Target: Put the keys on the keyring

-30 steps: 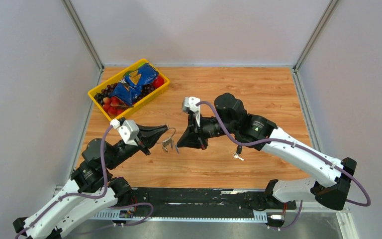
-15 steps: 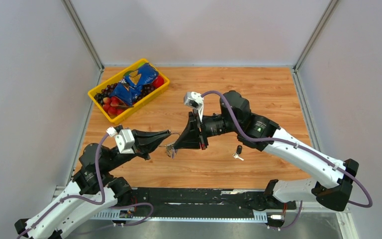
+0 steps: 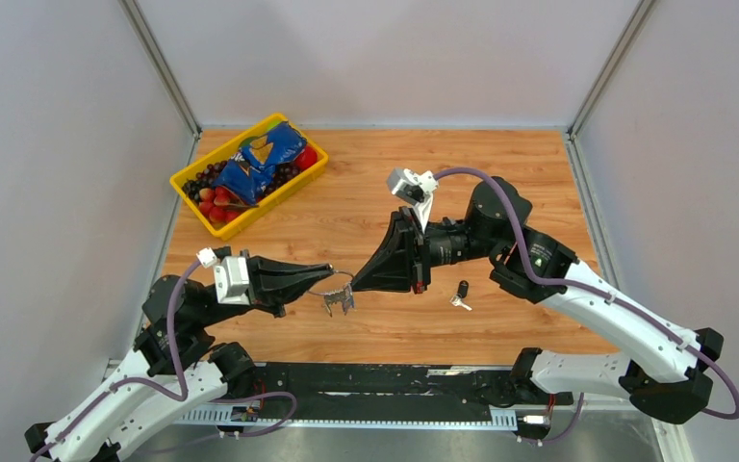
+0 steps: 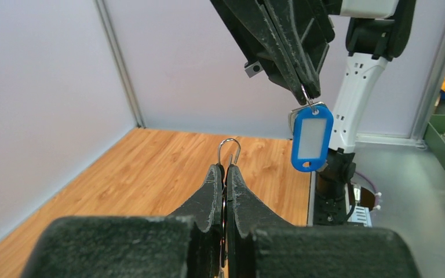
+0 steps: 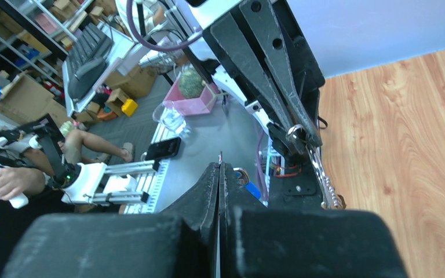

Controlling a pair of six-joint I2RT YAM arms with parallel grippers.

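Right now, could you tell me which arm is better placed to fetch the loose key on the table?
Right, probably: the black-headed key lies close behind the right gripper, while the left gripper, shut on the keyring, is farther away.

Two robot arms: one left arm [image 3: 140, 383], one right arm [image 3: 616, 322]. Two grippers: one left gripper [image 3: 328, 272], one right gripper [image 3: 355, 284]. One keyring [image 3: 341, 277]. One blue tag [image 4: 312, 138]. One little bunch of keys [image 3: 338, 302], too close together to count. One more key with a black head [image 3: 461, 292]. One wooden table [image 3: 520, 183]. One yellow basket [image 3: 277, 199]. One blue bag [image 3: 260, 159]. Lots of red and dark fruit [image 3: 210, 197], too many to count.
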